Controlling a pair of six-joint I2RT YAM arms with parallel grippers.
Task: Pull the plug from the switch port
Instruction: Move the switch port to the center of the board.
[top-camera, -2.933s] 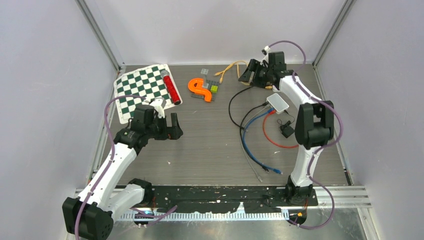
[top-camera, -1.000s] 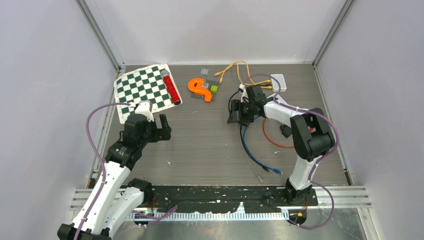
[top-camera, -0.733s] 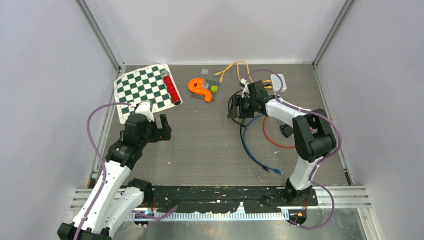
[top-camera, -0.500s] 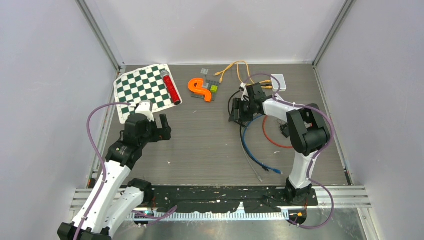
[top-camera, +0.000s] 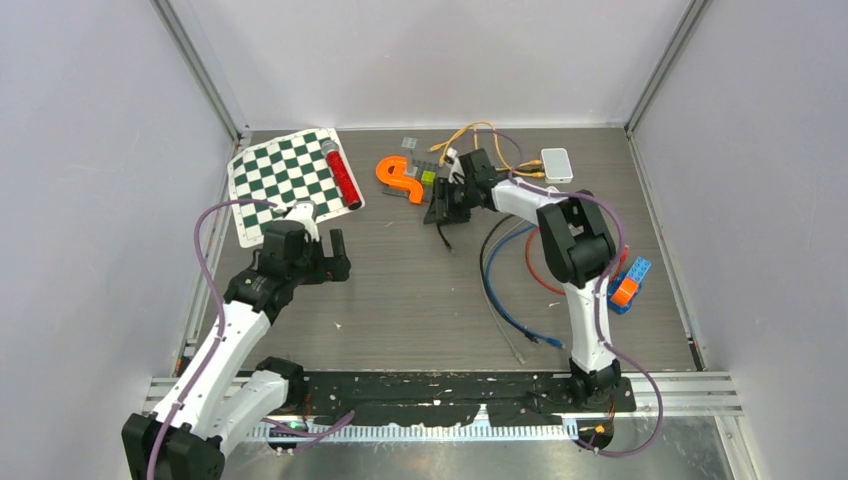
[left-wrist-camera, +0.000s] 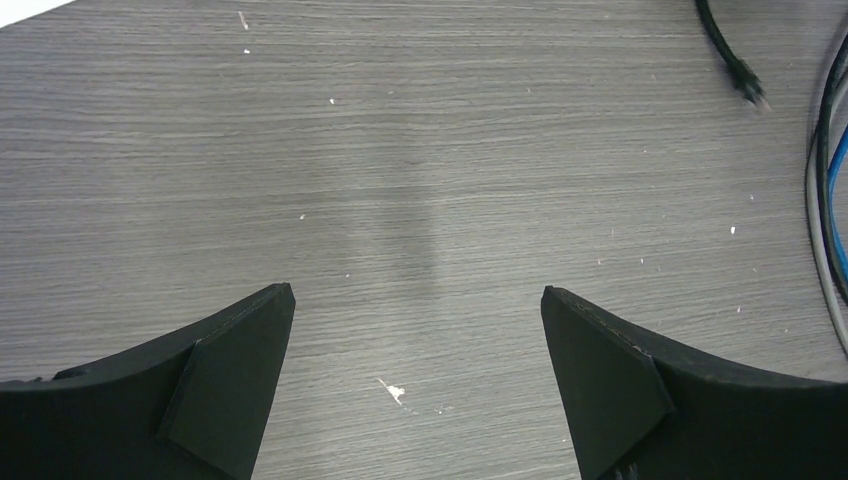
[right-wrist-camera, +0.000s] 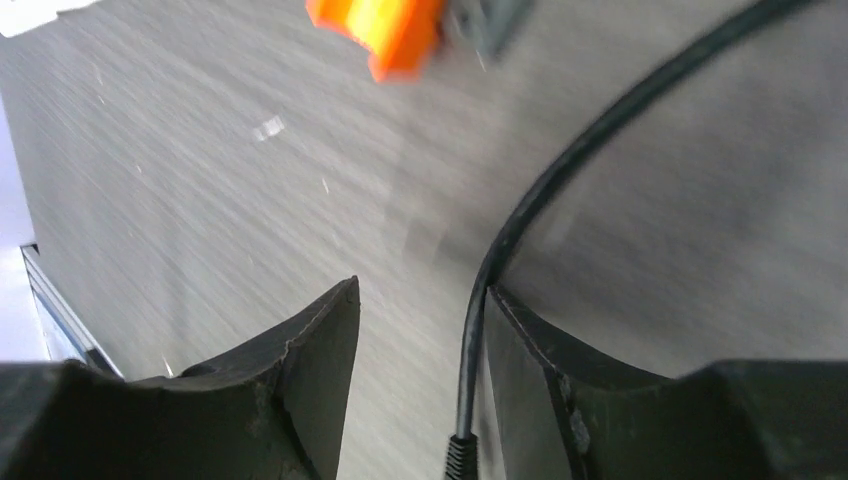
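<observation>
The white switch (top-camera: 556, 163) lies at the back right of the table. An orange cable (top-camera: 480, 135) runs to its left side; whether it sits in a port is too small to tell. My right gripper (top-camera: 440, 205) is well to the left of the switch, next to the orange S-shaped piece (top-camera: 400, 178). In the right wrist view its jaws (right-wrist-camera: 422, 288) stand apart, with a black cable (right-wrist-camera: 520, 210) lying between them against the right finger. The cable's free end (top-camera: 446, 242) rests on the table and also shows in the left wrist view (left-wrist-camera: 742, 80). My left gripper (top-camera: 335, 255) is open and empty (left-wrist-camera: 416, 292).
A checkerboard mat (top-camera: 285, 180) with a red cylinder (top-camera: 342, 175) lies at the back left. Blue (top-camera: 500, 300), grey and red (top-camera: 540, 275) cables loop near the right arm. A blue and orange brick (top-camera: 628, 285) sits at the right. A grey brick plate (top-camera: 425, 172) is beside the orange piece.
My right gripper has moved left and toward the front, dragging the black cable with it. The blue and orange brick has come into view. My left arm barely moved.
</observation>
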